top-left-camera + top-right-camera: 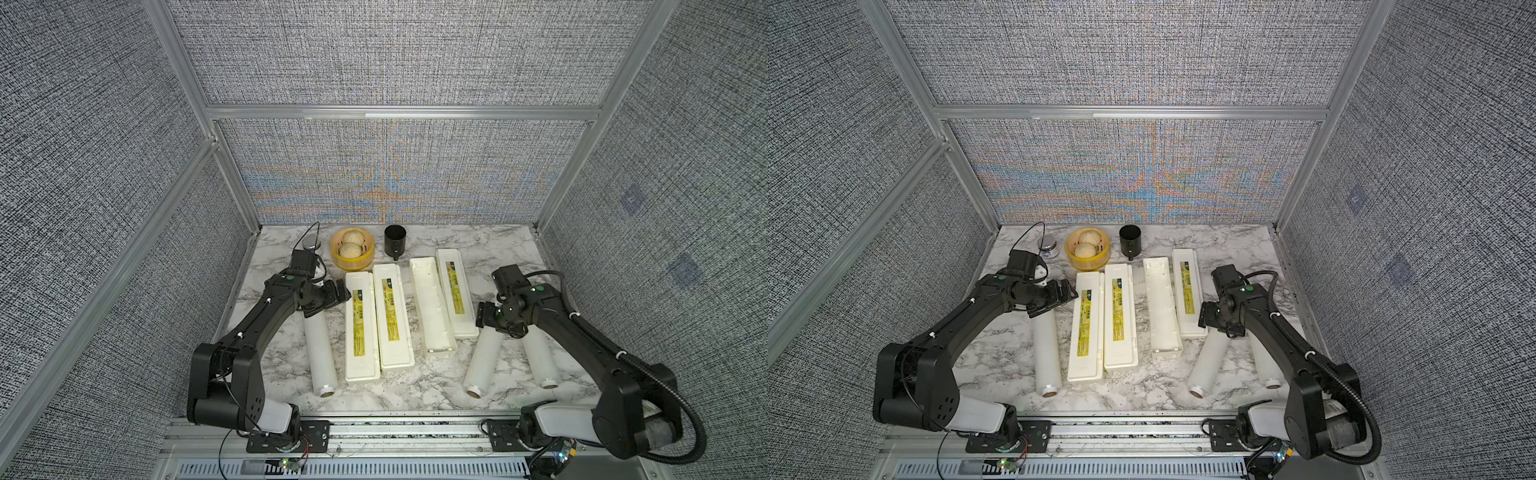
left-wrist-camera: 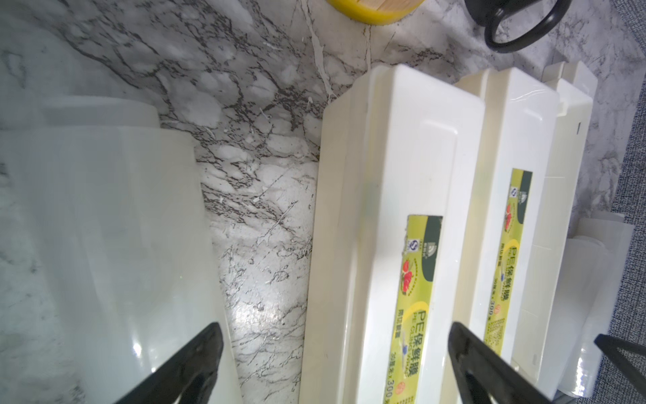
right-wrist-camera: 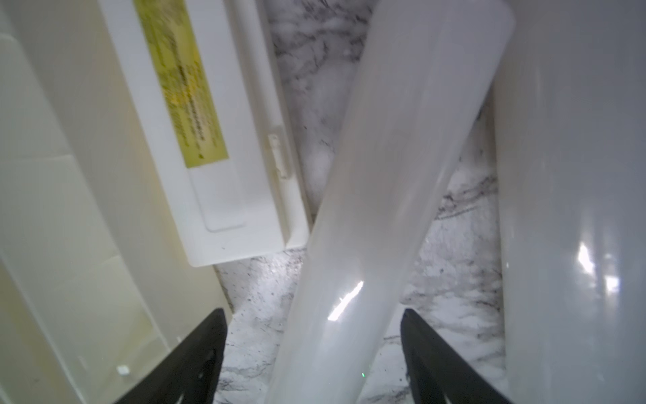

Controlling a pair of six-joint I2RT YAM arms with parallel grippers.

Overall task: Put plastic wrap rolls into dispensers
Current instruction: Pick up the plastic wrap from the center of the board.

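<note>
While your right claw [image 3: 312, 314] hangs open over the slanted roll [image 3: 402, 157], center it before squeezing; left claw [image 2: 334, 327] is open too.

Marble table [image 1: 415, 392] bears three rolls [image 1: 320, 357], three dispensers [image 1: 362, 332], steamer [image 1: 351, 264], black cup [image 1: 395, 242]

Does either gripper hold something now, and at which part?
Nothing is held. The left gripper is open and empty. The right gripper stands open astride a roll, a gap on each side.

Along the far edge of the marble desk [image 1: 415, 395] are set a yellow steamer [image 1: 353, 263] holding two buns [image 1: 351, 249], a black cup [image 1: 395, 242] and a small silver-lidded jar [image 1: 311, 242].
</note>
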